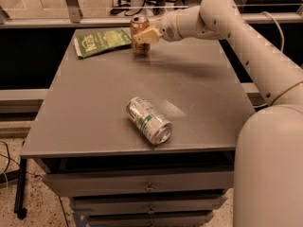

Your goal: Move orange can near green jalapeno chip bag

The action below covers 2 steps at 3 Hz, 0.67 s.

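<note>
Camera view, the single angle, looking down across a grey worktop [94,103] with drawers [149,188] beneath its front edge. The white arm [246,37] comes in from the right side and reaches to the far edge of the worktop. At its end the pincer [141,37] is pinching the orange can [138,24]; one tan finger [147,34] lies across the can's right side, and the other finger is hidden behind the can. The orange can stands upright with its silver top up, at the far edge of the worktop, left of centre. Its base is at or just above the surface, and I cannot tell whether it touches. The green jalapeno chip bag [102,41] lies flat in the far left corner of the worktop, with white lettering showing and its long side running roughly left to right. The orange can is just beside the bag's right end, with no bare worktop visible between them, so they are touching or nearly so. A silver and green can [148,119] lies on its side near the middle of the worktop toward the front edge, its open end pointing front-right, well apart from the bag and the orange can. The robot's rounded white body [270,174] fills the lower right corner. The floor and a railing beyond the worktop are dim.
</note>
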{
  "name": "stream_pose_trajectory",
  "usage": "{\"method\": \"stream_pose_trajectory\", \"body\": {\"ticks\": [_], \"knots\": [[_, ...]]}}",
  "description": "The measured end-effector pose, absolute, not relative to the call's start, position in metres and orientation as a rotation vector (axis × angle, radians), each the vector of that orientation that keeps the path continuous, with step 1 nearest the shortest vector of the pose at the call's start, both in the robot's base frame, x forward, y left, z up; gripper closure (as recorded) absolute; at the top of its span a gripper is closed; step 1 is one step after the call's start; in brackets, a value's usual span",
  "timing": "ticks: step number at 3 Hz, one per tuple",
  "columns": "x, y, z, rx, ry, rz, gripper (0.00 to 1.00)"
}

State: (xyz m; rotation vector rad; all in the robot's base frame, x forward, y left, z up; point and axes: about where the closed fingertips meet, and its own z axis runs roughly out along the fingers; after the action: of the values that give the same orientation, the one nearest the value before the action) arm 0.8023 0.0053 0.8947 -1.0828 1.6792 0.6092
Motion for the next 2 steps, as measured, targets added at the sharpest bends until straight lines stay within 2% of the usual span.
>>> {"method": "stream_pose_trajectory", "body": {"ticks": [1,2], "knots": [[0.8093,0.0085,0.8885,-1.084,1.694,0.611,0.82],[0.8141,0.0104,0.8853,-1.081,1.7,0.618,0.6]]}}
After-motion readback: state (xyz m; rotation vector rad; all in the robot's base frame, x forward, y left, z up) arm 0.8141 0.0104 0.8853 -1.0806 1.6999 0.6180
